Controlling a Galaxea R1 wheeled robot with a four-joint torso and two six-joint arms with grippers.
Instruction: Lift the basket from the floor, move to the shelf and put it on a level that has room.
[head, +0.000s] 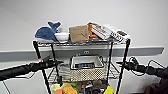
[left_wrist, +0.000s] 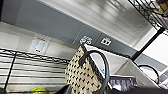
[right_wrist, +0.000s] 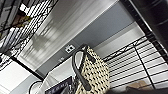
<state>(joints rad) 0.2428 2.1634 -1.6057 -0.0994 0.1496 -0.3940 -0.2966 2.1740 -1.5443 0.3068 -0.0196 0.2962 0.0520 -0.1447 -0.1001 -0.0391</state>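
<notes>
basket (head: 87, 68): I see it lower centre of frame, sitting on the shelf's (head: 125, 65) middle level (head: 112, 71)
left gripper (head: 59, 62): beside basket's left; fingers, can't tell
right gripper (head: 119, 64): right of basket, apart; fingers, can't tell

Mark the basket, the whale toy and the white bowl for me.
basket (head: 86, 73): head view, woven front wall.
whale toy (head: 45, 33): head view, blue body.
white bowl (head: 62, 37): head view, outer side.
</notes>
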